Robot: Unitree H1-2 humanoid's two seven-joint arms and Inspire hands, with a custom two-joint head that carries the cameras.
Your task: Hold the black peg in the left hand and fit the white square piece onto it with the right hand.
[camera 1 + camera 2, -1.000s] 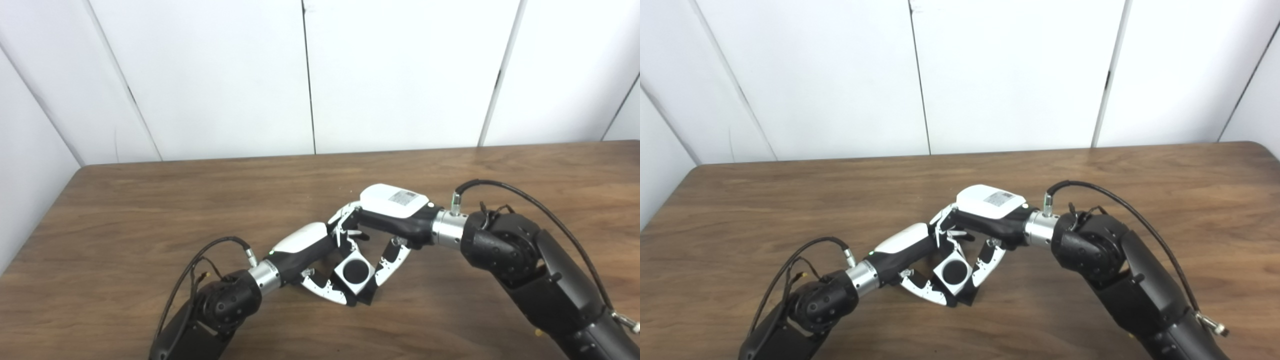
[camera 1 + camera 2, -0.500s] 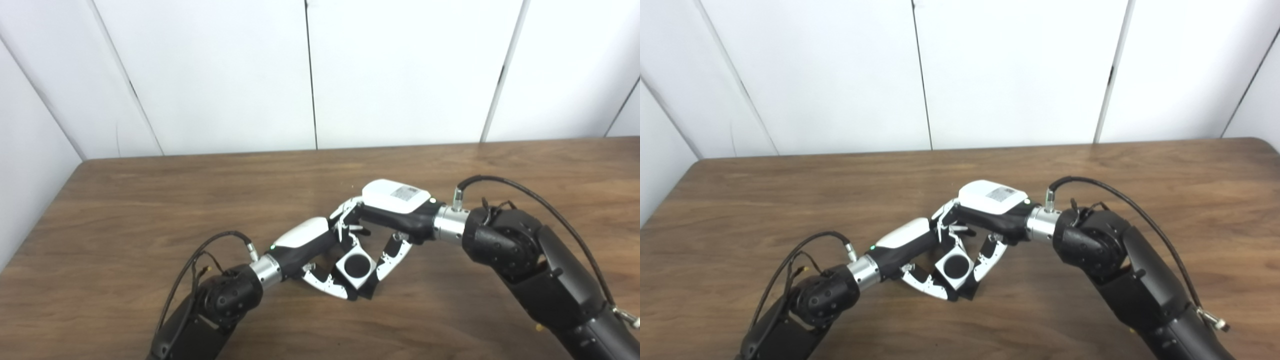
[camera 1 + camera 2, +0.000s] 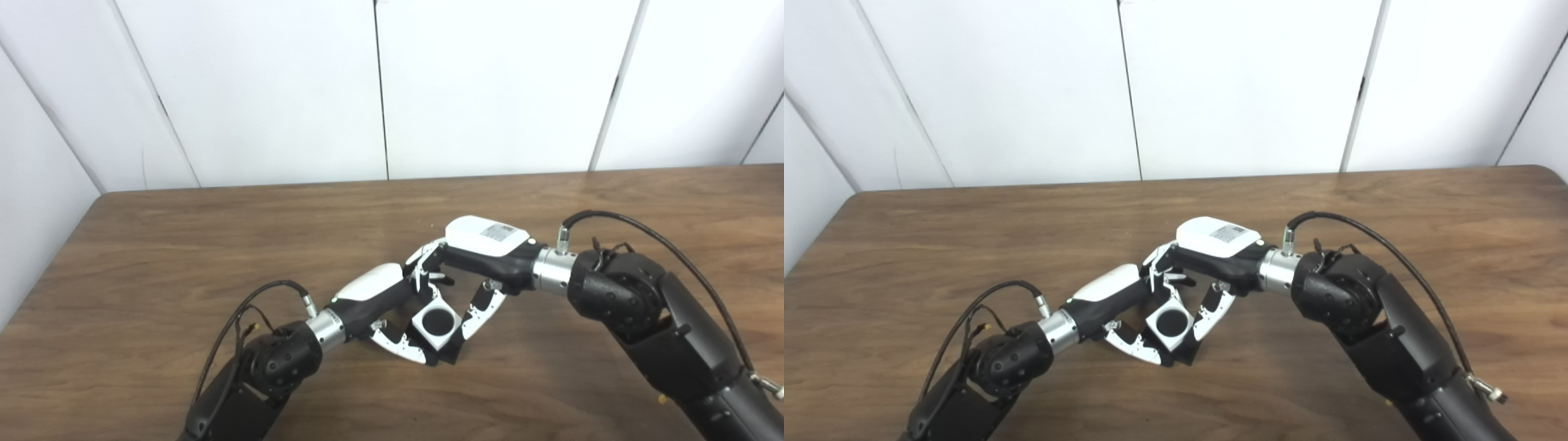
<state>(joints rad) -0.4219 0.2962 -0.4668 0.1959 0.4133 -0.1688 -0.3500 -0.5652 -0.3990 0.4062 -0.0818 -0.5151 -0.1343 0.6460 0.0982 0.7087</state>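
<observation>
Left hand point(image 3: 373, 294) and right hand point(image 3: 484, 248) meet mid-table point(image 3: 153, 257), left fingers holding black peg, right fingers on white square; black peg point(image 3: 436, 321) fills its hole.

Wooden table point(image 3: 184, 245) — white wall panels point(image 3: 490, 86)

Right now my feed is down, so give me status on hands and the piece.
Left hand closed around black peg, right hand on white square piece. Black peg fills its hole. Nothing else on table.
</observation>
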